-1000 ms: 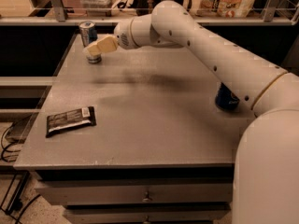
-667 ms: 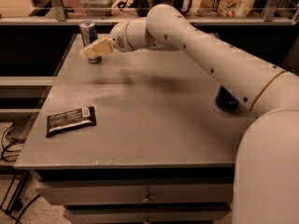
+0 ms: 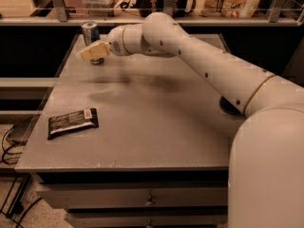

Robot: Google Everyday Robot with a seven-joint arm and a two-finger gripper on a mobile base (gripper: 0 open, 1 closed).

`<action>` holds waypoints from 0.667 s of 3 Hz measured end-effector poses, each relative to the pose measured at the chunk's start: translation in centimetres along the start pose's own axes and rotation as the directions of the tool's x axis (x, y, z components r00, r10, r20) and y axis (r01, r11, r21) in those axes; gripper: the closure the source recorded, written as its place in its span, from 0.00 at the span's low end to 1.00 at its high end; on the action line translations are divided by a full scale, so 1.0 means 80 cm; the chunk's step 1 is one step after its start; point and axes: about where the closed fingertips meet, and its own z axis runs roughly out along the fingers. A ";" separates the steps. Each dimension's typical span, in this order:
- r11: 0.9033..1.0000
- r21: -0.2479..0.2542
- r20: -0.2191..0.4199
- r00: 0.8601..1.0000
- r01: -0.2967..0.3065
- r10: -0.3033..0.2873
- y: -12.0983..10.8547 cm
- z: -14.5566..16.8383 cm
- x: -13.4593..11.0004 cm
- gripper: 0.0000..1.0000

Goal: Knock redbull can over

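Here the gripper [image 3: 88,52] sits in the upper left of the frame, low over the far left corner of the desk [image 3: 156,122], at the end of the white arm [image 3: 204,63] that reaches in from the lower right. Its pale fingers [image 3: 95,49] are wide open, though they look like one wedge pointing left from this view, with nothing held. Right behind them the redbull can [image 3: 90,31] stands upright near the desk's far left edge; the fingers cover its lower half, and whether they touch it cannot be told. A dark snack packet [image 3: 72,123] lies flat near the left edge, well apart from the can and closer to the bottom of the frame. At the right, a dark blue object [image 3: 227,108] peeks out from behind the arm, mostly hidden. Below the desk's front edge runs a drawer [image 3: 150,199] with a small knob.
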 end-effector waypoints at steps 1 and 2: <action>1.000 -0.014 0.040 0.999 -0.019 0.020 -0.003 0.019 -0.002 0.00; 0.999 -0.036 0.063 0.998 -0.007 0.009 -0.002 0.036 -0.009 0.18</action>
